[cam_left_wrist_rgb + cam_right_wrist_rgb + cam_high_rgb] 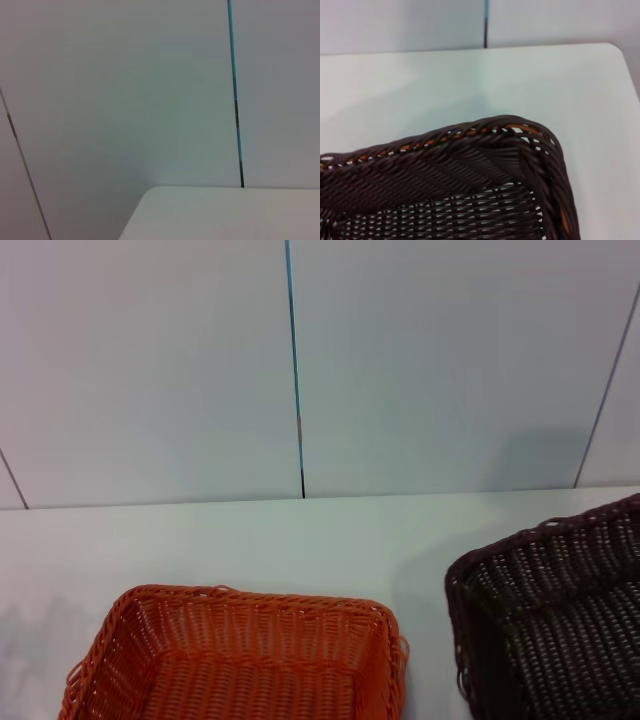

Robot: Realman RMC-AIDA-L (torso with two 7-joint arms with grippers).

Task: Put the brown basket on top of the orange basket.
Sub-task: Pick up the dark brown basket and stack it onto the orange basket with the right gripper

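The orange basket (240, 655) sits on the white table (300, 540) at the near edge of the head view, left of centre, its near part cut off. The brown basket (560, 620) is at the right edge of that view, an open gap of table between the two. Its rim rises toward the right, so it looks tilted, and much of it lies outside the picture. One rounded corner of the brown basket (470, 165) fills the near part of the right wrist view, very close to the camera. No gripper shows in any view.
A pale panelled wall with a dark vertical seam (295, 370) stands behind the table's far edge. The left wrist view holds only that wall and a rounded table corner (150, 200).
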